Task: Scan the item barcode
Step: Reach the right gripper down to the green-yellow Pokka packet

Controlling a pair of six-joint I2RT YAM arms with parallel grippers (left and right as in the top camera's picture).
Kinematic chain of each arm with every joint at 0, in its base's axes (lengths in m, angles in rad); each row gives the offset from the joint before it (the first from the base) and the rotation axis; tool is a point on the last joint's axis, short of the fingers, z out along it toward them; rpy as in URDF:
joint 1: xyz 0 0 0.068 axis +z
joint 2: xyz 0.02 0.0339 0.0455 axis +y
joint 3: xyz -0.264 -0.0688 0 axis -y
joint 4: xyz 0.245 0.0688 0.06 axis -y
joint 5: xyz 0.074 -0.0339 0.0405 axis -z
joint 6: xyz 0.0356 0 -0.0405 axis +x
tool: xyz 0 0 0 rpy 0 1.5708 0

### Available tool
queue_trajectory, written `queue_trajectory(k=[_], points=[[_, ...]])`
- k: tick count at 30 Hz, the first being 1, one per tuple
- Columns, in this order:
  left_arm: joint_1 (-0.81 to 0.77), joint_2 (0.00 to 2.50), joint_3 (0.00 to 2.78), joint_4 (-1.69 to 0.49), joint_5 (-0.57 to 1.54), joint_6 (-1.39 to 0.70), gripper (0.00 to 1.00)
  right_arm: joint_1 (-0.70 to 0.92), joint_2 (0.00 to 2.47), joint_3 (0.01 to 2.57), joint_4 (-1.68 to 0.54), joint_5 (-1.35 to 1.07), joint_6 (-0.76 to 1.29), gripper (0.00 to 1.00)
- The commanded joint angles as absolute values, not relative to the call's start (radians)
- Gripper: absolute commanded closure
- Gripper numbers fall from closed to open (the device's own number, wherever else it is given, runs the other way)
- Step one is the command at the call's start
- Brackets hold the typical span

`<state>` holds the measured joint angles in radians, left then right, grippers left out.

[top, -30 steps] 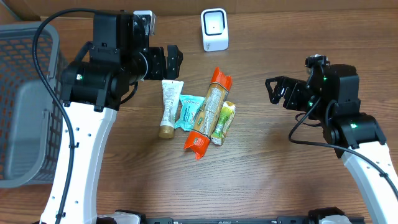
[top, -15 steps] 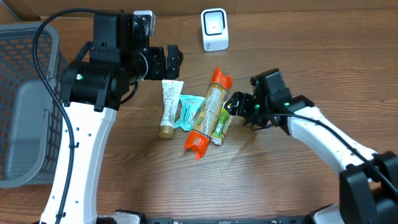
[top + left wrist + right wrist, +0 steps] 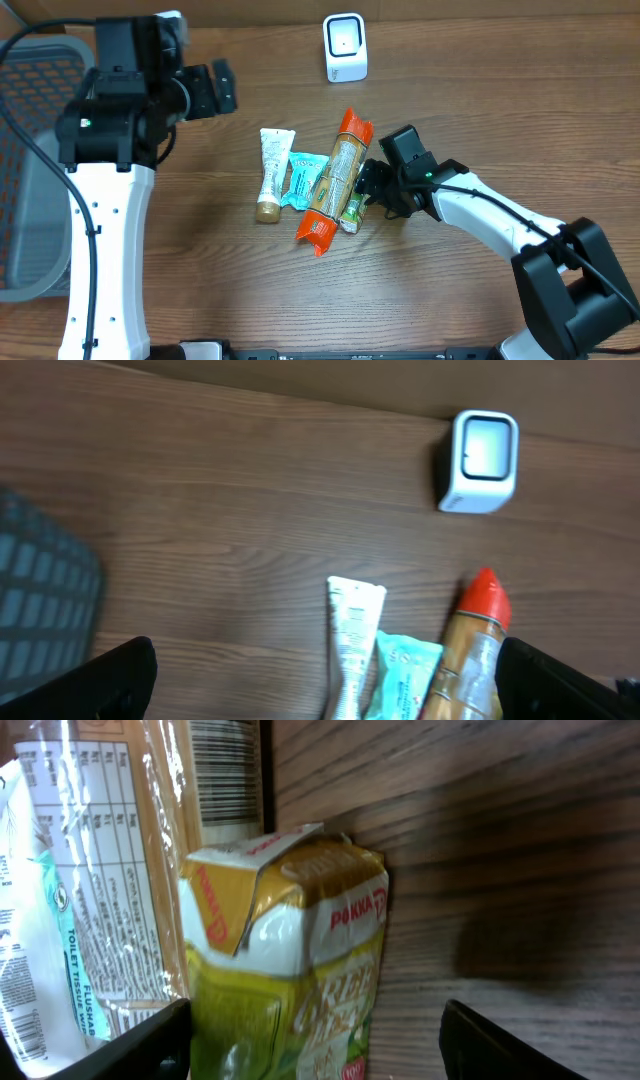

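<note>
Dented yellow-green Pokka carton (image 3: 290, 940) sits inside open right gripper (image 3: 315, 1025); left gripper (image 3: 325, 660) open too

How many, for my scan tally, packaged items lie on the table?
4, side by side: a white tube leftmost, a teal packet next, a long orange-ended pack, then a green drink carton rightmost, at the open right gripper. Something could hide underneath.

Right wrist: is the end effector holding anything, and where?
Nothing held: right end effector open, straddling the top end of the green carton, not clamped.
</note>
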<state>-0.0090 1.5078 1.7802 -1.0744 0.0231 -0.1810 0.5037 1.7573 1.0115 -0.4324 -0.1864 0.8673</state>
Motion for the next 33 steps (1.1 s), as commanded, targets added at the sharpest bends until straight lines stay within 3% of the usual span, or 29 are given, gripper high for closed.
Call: queue_trajectory(k=[1,4,9,13,24,33], points=[[0.029,1.515,1.786,-1.074,0.007,-0.179,0.0,0.476,1.772,1.034,-0.425,-0.184,0.891,0.26],[0.028,1.516,1.786,-1.074,0.007,-0.179,0.0,0.476,1.796,1.034,-0.4,-0.188,0.891,0.41],[0.026,1.516,1.786,-1.074,0.007,-0.179,0.0,0.476,1.813,1.034,-0.361,-0.188,0.891,0.76],[0.026,1.516,1.786,-1.074,0.007,-0.179,0.0,0.471,1.808,1.04,-0.369,-0.19,0.889,0.88],[0.026,1.516,1.786,-1.074,0.007,-0.179,0.0,0.452,1.75,1.278,-0.683,-0.139,0.342,0.87],[0.026,1.516,1.786,-1.074,0.007,-0.179,0.0,0.487,1.792,1.295,-0.727,-0.096,0.258,0.67]])
